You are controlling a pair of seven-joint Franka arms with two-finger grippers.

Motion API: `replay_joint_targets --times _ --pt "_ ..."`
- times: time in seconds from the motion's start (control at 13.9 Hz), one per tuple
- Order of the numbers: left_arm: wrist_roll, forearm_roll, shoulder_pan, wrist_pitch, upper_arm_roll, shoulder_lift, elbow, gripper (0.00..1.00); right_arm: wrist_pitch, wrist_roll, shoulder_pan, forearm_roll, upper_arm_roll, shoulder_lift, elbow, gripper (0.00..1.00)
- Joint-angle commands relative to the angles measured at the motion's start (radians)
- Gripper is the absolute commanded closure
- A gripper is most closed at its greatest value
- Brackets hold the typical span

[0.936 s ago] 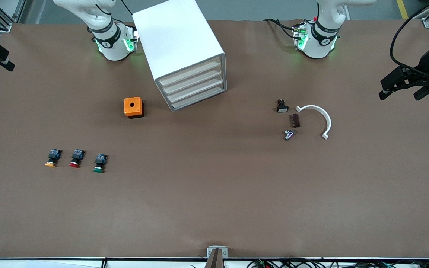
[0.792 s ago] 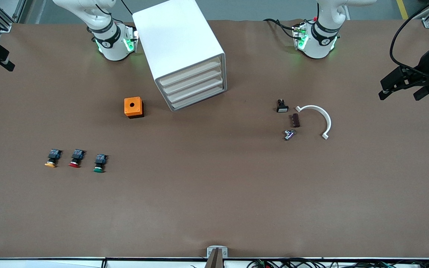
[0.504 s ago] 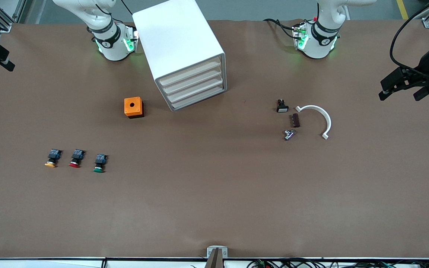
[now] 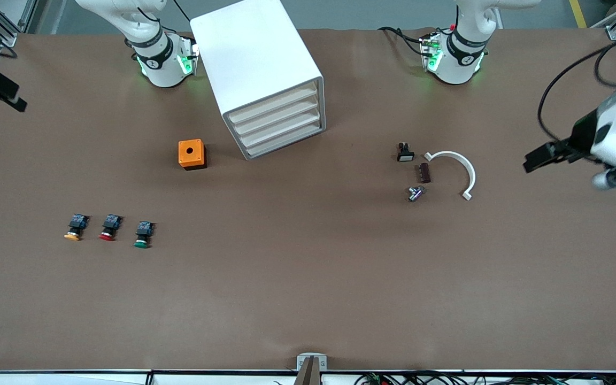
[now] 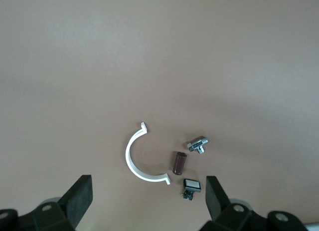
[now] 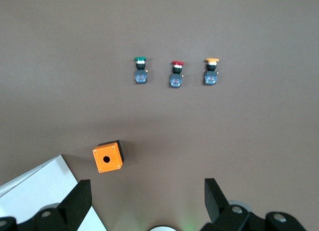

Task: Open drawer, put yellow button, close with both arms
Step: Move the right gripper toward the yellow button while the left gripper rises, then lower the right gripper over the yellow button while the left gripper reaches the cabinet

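Observation:
The white cabinet (image 4: 257, 64) stands between the arm bases, and its top drawer (image 4: 273, 105) is shut like the three below it. The yellow button (image 4: 74, 227) (image 6: 211, 71) lies on the table toward the right arm's end, at the outer end of a row of three buttons. My left gripper (image 4: 539, 159) (image 5: 148, 198) hangs open and empty over the table at the left arm's end, looking down on a cluster of small parts. High over the table's edge at the right arm's end, my right gripper (image 4: 3, 91) (image 6: 147, 201) is open with nothing in it.
A red button (image 4: 109, 227) and a green button (image 4: 143, 234) lie beside the yellow one. An orange box (image 4: 192, 154) with a round hole sits near the cabinet. A white curved bracket (image 4: 457, 168), black switch (image 4: 405, 152), brown cylinder (image 4: 424, 172) and metal fitting (image 4: 415, 193) lie together.
My left arm has swung in from the table's end toward the curved bracket. My right gripper has shifted a little inward. Nothing on the table has moved.

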State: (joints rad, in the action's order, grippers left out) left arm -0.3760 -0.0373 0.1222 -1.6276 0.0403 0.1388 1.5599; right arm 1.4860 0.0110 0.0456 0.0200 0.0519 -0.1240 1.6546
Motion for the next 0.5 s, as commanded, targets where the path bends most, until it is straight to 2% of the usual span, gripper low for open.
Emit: replay_joint_targets --times 0.0,0.22,0.43 --pt "-0.145 0.005 0.010 -0.024 0.003 0.082 -0.026 0.00 0.008 0.015 0.027 0.001 -0.012 0.139 -0.035 0.00" --pt "-0.337 0.005 0.025 -0.043 0.003 0.143 -0.026 0.00 0.081 0.023 0.043 -0.005 -0.012 0.225 -0.044 0.00" --pt "-0.539 0.004 0.059 -0.043 0.003 0.185 -0.027 0.00 0.169 0.040 0.022 -0.138 -0.014 0.300 -0.029 0.00"
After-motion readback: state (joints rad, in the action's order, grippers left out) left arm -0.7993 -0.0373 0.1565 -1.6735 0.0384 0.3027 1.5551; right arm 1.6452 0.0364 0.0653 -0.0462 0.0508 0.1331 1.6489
